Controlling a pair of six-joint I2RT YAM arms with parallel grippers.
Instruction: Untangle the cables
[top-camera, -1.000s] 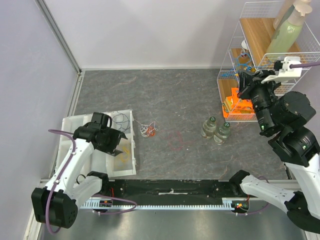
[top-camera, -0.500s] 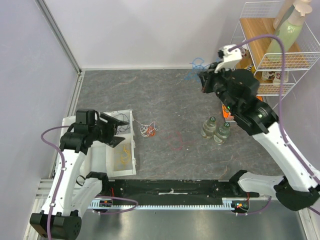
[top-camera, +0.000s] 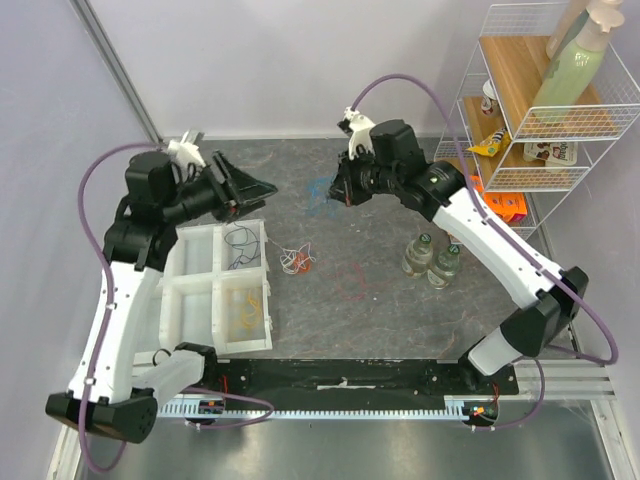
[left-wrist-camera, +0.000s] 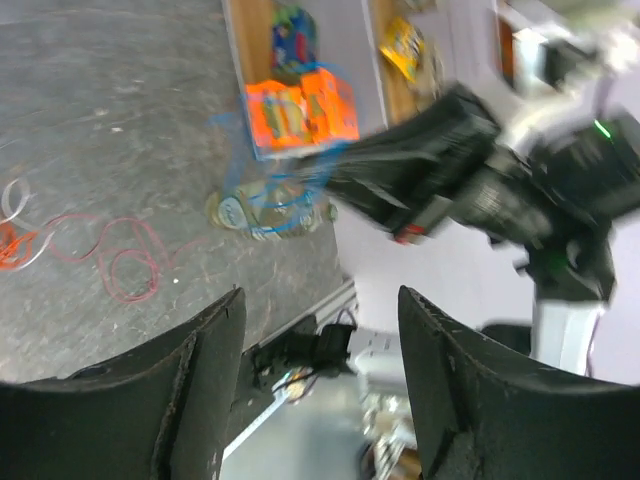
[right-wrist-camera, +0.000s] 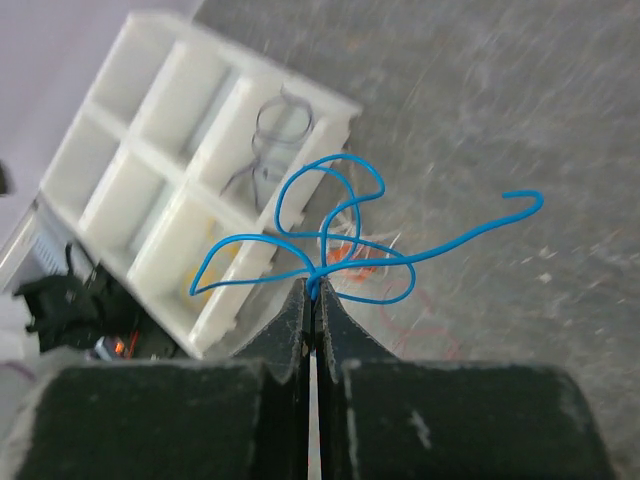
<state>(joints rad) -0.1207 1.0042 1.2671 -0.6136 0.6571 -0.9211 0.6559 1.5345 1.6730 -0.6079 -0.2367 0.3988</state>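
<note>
I see right gripper (right-wrist-camera: 312, 292) pinching blue cable (right-wrist-camera: 325, 268); white tray (right-wrist-camera: 150, 180) beyond it, leftward. Left gripper (left-wrist-camera: 320, 300) spread, empty.

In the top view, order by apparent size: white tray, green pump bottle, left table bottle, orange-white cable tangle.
White tray
Green pump bottle (raised, nearer camera)
Left table bottle and orange-white cable tangle look alike

Colours here: blue cable (right-wrist-camera: 320, 275), white tray (top-camera: 190, 300) with a yellow loop (top-camera: 249, 308) and a dark loop (top-camera: 240, 240) in it, and a mottled grey table (top-camera: 380, 320) with a red wire (top-camera: 353, 284) on that.
</note>
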